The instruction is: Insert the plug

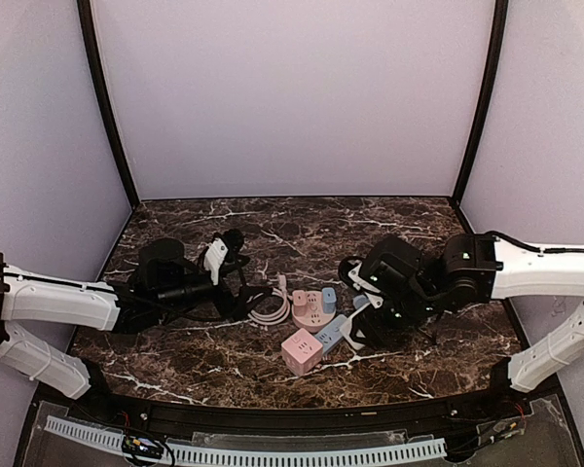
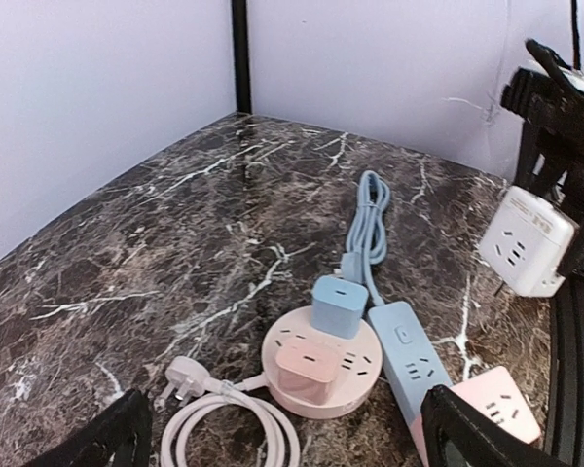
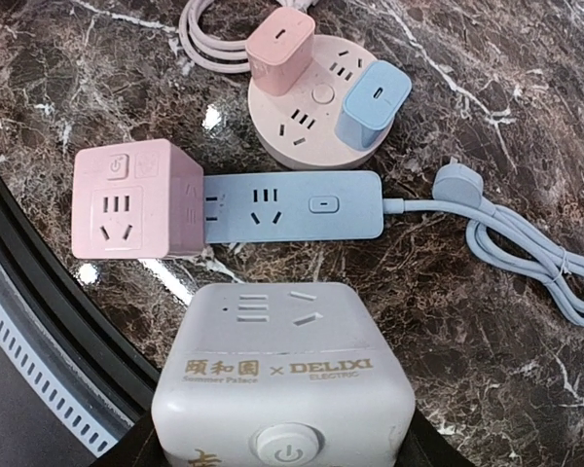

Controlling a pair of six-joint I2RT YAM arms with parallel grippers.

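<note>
the right gripper (image 1: 362, 323) was clamped on the white cube socket (image 3: 282, 336), held off the table near the blue power strip (image 3: 292, 206), while the left gripper (image 2: 287, 443) hung wide open and empty, so the insertion itself looked not yet done.

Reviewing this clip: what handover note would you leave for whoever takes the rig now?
The left gripper is open and empty.
The right gripper is shut on the white cube, held beside the blue strip, in no socket.
On the table: the round strip has the pink adapter and the blue adapter seated; the pink cube sits at the blue strip's end.
Done: white cube picked up.
Left: probably plugging it into a free socket; its prongs are not visible.
</note>
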